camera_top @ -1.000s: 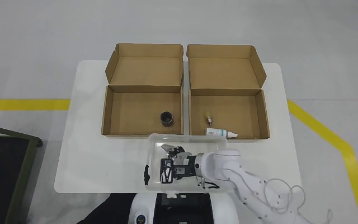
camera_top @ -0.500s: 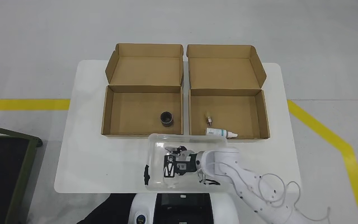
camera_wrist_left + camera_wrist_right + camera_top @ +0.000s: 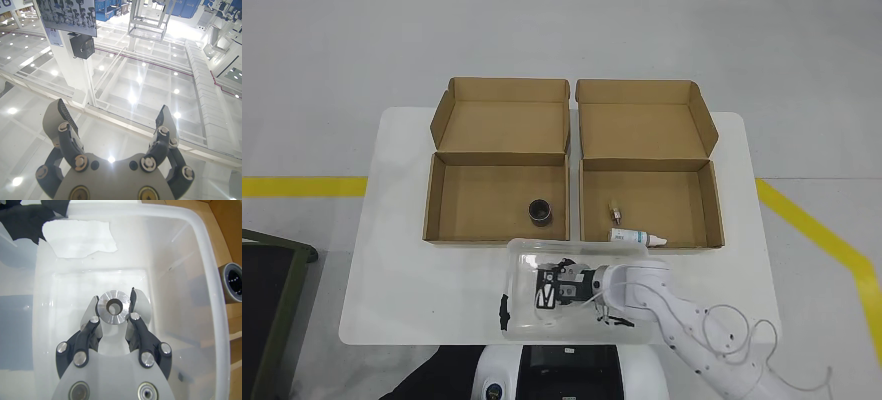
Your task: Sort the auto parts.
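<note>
Top view: a white surface (image 3: 392, 250) carries two open cardboard boxes side by side, their lids folded back away from the robot. The left box (image 3: 447, 200) holds a dark sleeve (image 3: 540, 211), short and round, near its right wall. The right box (image 3: 697, 200) holds a small bolt (image 3: 616, 213) and, against its near wall, a white tube (image 3: 635, 237) lying on its side. A clear bin (image 3: 514, 262) sits just in front of the boxes, at the near edge of the surface. A white arm bends in from the robot's right, and the right end effector (image 3: 545, 296) lies inside the bin, pointing towards the robot's left.

Left wrist view: the left end effector (image 3: 112, 106) points up at a white gridded ceiling (image 3: 151, 79) dotted with lights. Its two ridged fingers (image 3: 65, 113) are spread wide apart with nothing between them. A dark screen (image 3: 68, 15) hangs on a column above.

Right wrist view: the right end effector (image 3: 114, 302) is closing on a metal ring (image 3: 114, 309), a shiny disc with a round centre hole, one finger at each side. The ring is inside the clear bin (image 3: 206, 256); whether it touches the floor of the bin cannot be told. A torn white patch (image 3: 79, 237) shows on the bin's far wall. Beyond the bin's side wall, the dark sleeve (image 3: 231, 283) lies in its cardboard box.
</note>
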Tool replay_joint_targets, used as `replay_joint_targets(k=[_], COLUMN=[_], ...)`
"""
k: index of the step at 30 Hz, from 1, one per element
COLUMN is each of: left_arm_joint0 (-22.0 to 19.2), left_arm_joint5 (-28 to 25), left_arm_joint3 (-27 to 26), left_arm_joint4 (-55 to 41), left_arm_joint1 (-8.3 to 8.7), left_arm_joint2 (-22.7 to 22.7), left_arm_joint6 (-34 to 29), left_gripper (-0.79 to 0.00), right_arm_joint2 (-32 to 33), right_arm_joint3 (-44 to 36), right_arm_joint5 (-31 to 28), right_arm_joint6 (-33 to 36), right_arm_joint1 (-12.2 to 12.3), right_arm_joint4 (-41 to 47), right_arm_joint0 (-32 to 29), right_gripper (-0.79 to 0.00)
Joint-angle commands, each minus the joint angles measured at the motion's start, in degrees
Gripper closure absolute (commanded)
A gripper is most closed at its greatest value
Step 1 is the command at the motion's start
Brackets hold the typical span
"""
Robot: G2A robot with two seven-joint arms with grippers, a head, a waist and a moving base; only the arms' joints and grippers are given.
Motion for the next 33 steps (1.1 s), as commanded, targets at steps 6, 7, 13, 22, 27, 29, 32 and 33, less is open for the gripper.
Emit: replay_joint_targets(k=[6, 7, 13, 22, 27, 29, 32, 33], left_arm_joint0=[0.0, 0.0, 0.0, 0.0, 0.0, 0.0, 0.0, 0.0], left_arm_joint5=[0.0, 0.0, 0.0, 0.0, 0.0, 0.0, 0.0, 0.0], left_arm_joint3=[0.0, 0.0, 0.0, 0.0, 0.0, 0.0, 0.0, 0.0], left_arm_joint4=[0.0, 0.0, 0.0, 0.0, 0.0, 0.0, 0.0, 0.0], left_arm_joint1=[0.0, 0.0, 0.0, 0.0, 0.0, 0.0, 0.0, 0.0], left_arm_joint2=[0.0, 0.0, 0.0, 0.0, 0.0, 0.0, 0.0, 0.0], left_arm_joint6=[0.0, 0.0, 0.0, 0.0, 0.0, 0.0, 0.0, 0.0], left_gripper=[-0.785, -0.785, -0.785, -0.785, -0.785, -0.785, -0.785, -0.785], right_arm_joint2=[2.4, 2.9, 6.6, 13.8, 17.8, 19.1, 20.9, 21.5], right_arm_joint3=[-4.6, -5.4, -10.3, -17.1, -18.5, -19.1, -20.1, -20.3], right_arm_joint5=[-1.9, -2.2, -4.6, -6.1, -5.0, -4.9, -5.0, -5.0], right_arm_joint6=[-0.2, -0.4, -1.2, -3.3, -5.6, -6.6, -7.5, -7.7], right_arm_joint1=[0.7, 0.9, 1.8, 3.0, 3.4, 3.6, 3.8, 3.9], right_arm_joint4=[2.8, 3.6, 8.8, 17.1, 22.1, 24.2, 25.6, 26.0], right_arm_joint0=[-1.9, -2.2, -4.0, -5.3, -5.7, -6.0, -6.0, -5.9], right_gripper=[0.0, 0.0, 0.0, 0.0, 0.0, 0.0, 0.0, 0.0])
